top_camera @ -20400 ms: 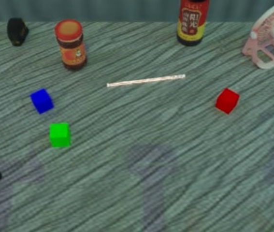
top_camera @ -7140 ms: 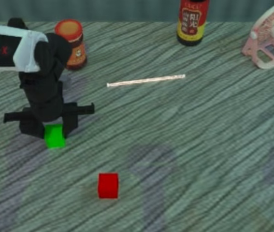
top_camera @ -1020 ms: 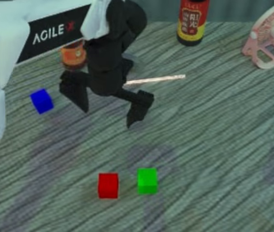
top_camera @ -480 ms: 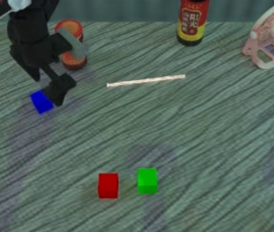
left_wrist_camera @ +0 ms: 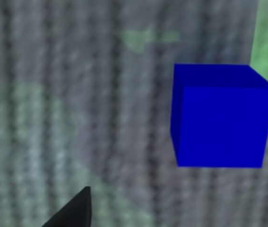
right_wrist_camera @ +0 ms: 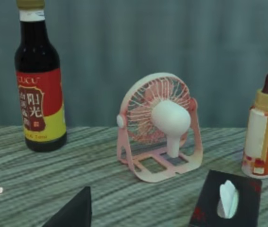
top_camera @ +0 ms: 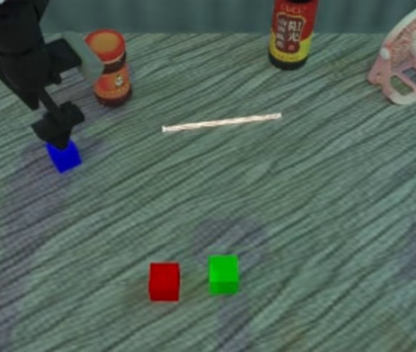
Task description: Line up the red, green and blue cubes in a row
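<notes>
The red cube and green cube sit side by side, a small gap apart, near the table's front middle. The blue cube lies alone at the far left; it looks large in the left wrist view. My left gripper hangs open just above and behind the blue cube, touching nothing. One dark fingertip shows beside the cube. My right arm is out of the top view. One fingertip shows in its wrist view, with nothing held.
A red-lidded jar stands right beside the left gripper. A white stick lies mid-table. A soy sauce bottle and pink fan stand at the back right. A black tissue box and orange bottle show in the right wrist view.
My left gripper has shifted slightly left near the blue cube, staying open. None of the cubes has moved in the last second.
</notes>
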You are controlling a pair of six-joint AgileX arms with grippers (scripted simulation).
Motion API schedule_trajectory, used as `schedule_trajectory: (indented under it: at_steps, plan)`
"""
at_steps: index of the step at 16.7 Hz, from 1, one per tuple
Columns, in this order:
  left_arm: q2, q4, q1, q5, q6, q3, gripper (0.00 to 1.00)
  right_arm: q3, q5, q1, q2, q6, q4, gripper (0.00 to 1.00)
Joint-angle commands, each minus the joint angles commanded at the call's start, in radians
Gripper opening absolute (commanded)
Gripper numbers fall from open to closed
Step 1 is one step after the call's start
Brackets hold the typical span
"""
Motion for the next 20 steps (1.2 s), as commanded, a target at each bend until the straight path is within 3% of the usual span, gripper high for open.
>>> schedule_trajectory:
  at_steps: [4,10,15,20]
  plan:
    - [0.008,0.041,-0.002,0.0,-0.002,-0.036,1.0,0.0,0.0,0.0,0.0,0.0,0.0,1.0]
    - [0.073,0.271,0.001,0.001,0.001,-0.192,1.0,0.0,0.0,0.0,0.0,0.0,0.0,1.0]
    - [0.084,0.297,0.001,0.001,0.002,-0.213,1.0,0.0,0.0,0.0,0.0,0.0,0.0,1.0]
    - [0.084,0.297,0.001,0.001,0.002,-0.213,0.62,0.0,0.0,0.0,0.0,0.0,0.0,1.0]
